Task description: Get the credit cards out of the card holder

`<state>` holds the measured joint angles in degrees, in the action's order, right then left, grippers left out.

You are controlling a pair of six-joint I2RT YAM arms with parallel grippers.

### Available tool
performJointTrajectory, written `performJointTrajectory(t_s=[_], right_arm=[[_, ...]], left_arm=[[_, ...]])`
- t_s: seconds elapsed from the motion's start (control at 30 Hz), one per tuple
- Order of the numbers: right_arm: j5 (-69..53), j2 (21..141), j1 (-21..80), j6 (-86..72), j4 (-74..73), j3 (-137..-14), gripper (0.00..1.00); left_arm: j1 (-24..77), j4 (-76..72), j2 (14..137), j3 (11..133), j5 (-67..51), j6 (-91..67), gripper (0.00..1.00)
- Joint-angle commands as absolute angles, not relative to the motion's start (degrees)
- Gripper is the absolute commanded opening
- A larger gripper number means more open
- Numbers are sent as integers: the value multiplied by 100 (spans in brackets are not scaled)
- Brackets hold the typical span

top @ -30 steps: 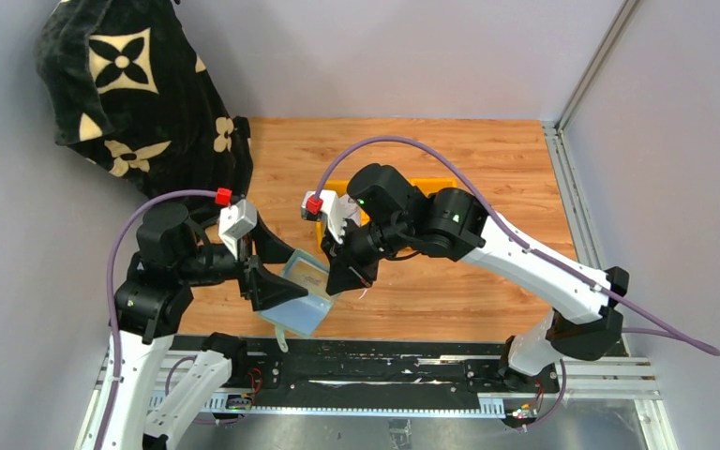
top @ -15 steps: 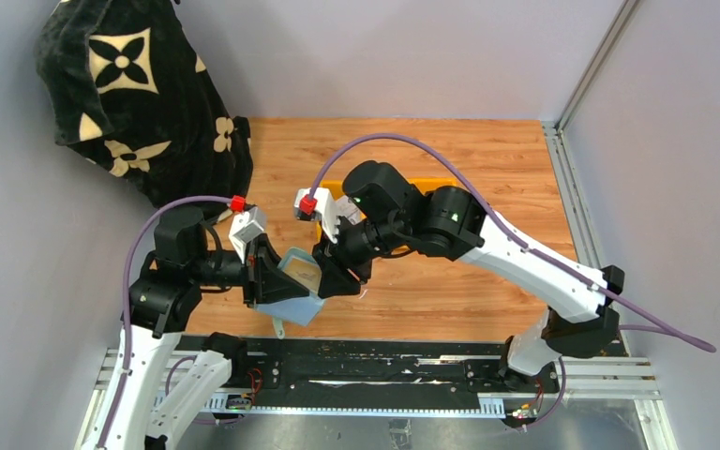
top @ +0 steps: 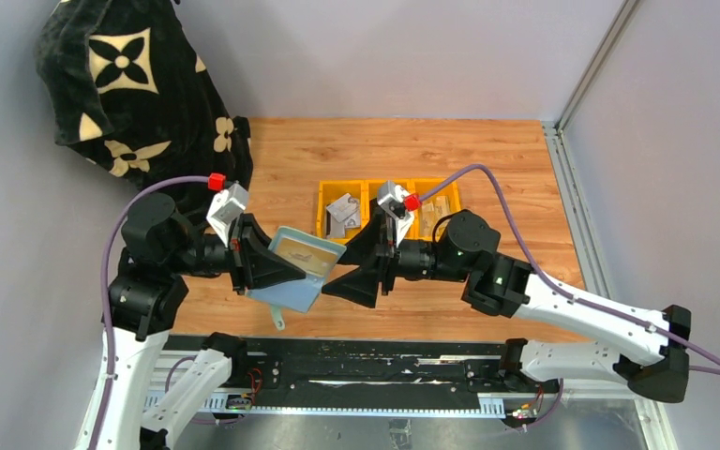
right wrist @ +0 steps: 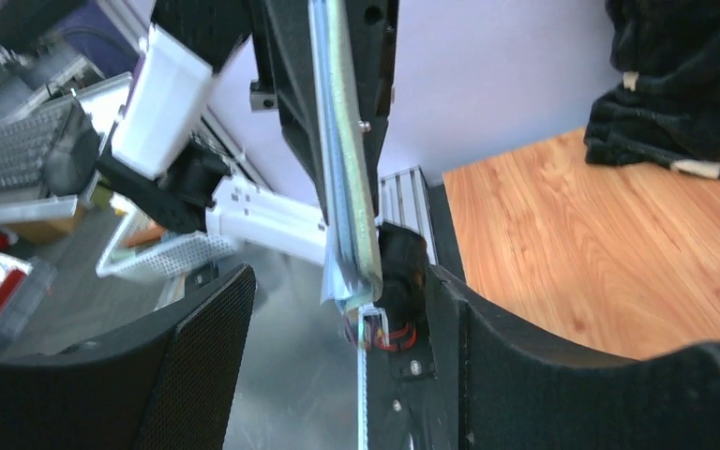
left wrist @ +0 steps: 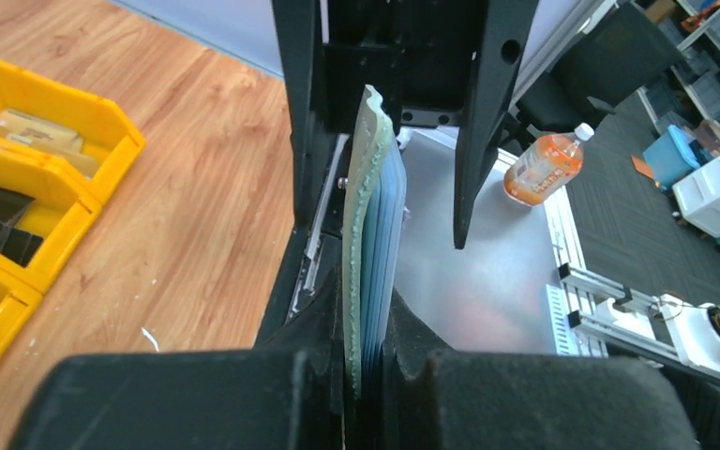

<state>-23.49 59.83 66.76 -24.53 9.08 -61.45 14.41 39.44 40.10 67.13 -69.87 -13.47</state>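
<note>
My left gripper [top: 277, 267] is shut on the card holder [top: 292, 272], a pale sage-green wallet with grey-blue pockets, and holds it tilted above the table's near edge. A tan credit card [top: 302, 251] shows in its upper pocket. In the left wrist view the card holder [left wrist: 372, 234] stands edge-on, pinched in my left gripper [left wrist: 367, 375]. My right gripper [top: 361, 274] is open just right of the holder and points at it. In the right wrist view the card holder [right wrist: 347, 197] hangs edge-on ahead of my right gripper [right wrist: 337, 328], touching neither finger.
Three yellow bins [top: 372, 185] with small items stand behind the grippers at mid-table. A black cloth with cream flowers [top: 131, 84] hangs at the back left. A black rail [top: 356, 361] runs along the near edge. Grey walls close in both sides.
My left gripper closed on the card holder and lifted it slightly. My right gripper let go, opened and rose slightly while turning, uncovering the yellow bins.
</note>
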Motion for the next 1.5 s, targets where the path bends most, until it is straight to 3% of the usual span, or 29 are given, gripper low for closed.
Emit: performJointTrajectory(t_s=[0.0,0.07,0.17,0.23,0.3,0.33,0.4,0.5,0.53,0.57,0.7,0.83,0.97,1.17,1.4,1.47], right_arm=[[-1954,6070,6628,-3277,3045,-5644,70],[-1858,6158,6628,-3474,3432,-5561,68],[-1726,6231,6627,-3606,3612,-5548,57],[-1670,6222,6627,-3658,3716,-5535,40],[-1645,6183,6621,-3642,3635,-5583,10],[-1662,6157,6610,-3622,3497,-5637,3],[-1780,6079,6530,-3542,3042,-5770,0],[-2125,5902,6348,-3320,2127,-6002,0],[-2271,5885,6298,-3181,1675,-6180,0],[-2415,5904,6265,-2951,1063,-6415,0],[-3004,6520,6237,-1961,-1752,-7732,0],[-3579,7329,6240,-1462,-3346,-8709,0],[-3786,7844,6249,-1069,-4097,-9278,0],[-3903,8272,6260,-711,-4669,-9899,0],[-4043,8820,6318,-281,-5407,-10729,0],[-4039,8984,6328,-190,-5605,-10967,0]], left_arm=[[1450,1735,3734,6297,-6831,-3282,0],[1448,-327,3391,5599,-6557,-4999,0],[1459,-528,3298,5469,-6351,-5221,0],[1457,-234,3323,5508,-6388,-5062,0],[1458,-84,3271,5471,-6383,-4960,0],[1451,45,3242,5468,-6375,-4892,2],[1450,458,3209,5505,-6377,-4629,22],[1456,1333,3220,5678,-6392,-3813,82],[1451,1693,3244,5796,-6399,-3446,95],[1450,2100,3288,5922,-6448,-3022,99],[1451,3493,3614,6484,-6610,-1684,100],[1451,3817,3788,6557,-6694,-1208,96],[1452,3822,3831,6311,-6878,-1072,86],[1455,4008,3867,5747,-7234,-830,62],[1559,4029,3927,5548,-7191,-680,61],[1645,4034,3973,5525,-7155,-664,51]])
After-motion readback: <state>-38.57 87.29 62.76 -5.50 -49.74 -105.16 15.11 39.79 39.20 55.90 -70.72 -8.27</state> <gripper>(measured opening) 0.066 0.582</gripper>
